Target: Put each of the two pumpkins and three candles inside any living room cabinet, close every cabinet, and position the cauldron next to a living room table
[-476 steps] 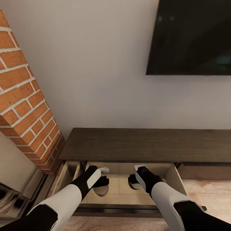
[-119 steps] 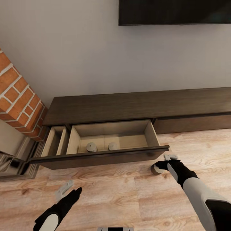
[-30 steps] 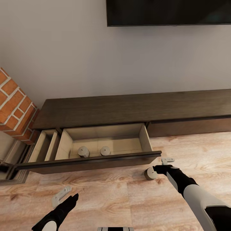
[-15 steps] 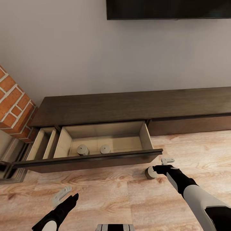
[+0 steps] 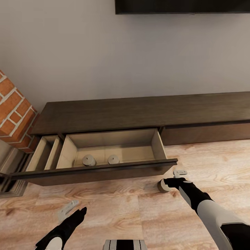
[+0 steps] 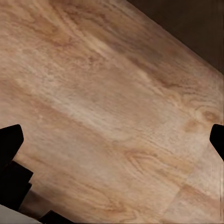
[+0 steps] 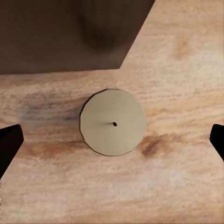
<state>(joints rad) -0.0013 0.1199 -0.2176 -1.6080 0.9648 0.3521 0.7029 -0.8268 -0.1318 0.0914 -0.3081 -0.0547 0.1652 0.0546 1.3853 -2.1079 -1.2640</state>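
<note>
Hovering low over the wood-grain floor (image 5: 114, 208), our left gripper (image 5: 69, 209) sat empty with its jaws apart; its wrist view gave just warm plank grain, a dark-brown furniture surface in the upper right corner and two dark fingertips at the frame edges. We judged it parked there to stay clear of the drawer.

The right gripper (image 5: 175, 176) was out past it, close to the drawer's right corner, jaws spread wide on either side of the third candle (image 7: 113, 122). The candle stood upright on the floor, not touched by either finger (image 7: 10, 142). In the right wrist view it read as a flat matte grey-olive disc with a faceted rim and a tiny dark wick at centre. We judged the wrist was lined up over the wick to centre the grasp before closing.

Beyond that, the pulled-out drawer (image 5: 158, 144) of the TV unit (image 5: 139, 113) showed a dark-brown flat front with no handle and pale smooth wood inside. Two candles (image 5: 89, 160) stood upright on its floor, near the front wall and slightly apart. A narrower compartment (image 5: 43, 156) beside it was open too, with nothing visible inside. Their one shared front needs shutting later.

Farther back were the unit's dark matte top, a red brick column (image 5: 14, 111) at its left end, a plain white wall (image 5: 104, 52) and the bottom edge of a black TV (image 5: 180, 6). Pumpkins, cauldron and table weren't where we could place them.
</note>
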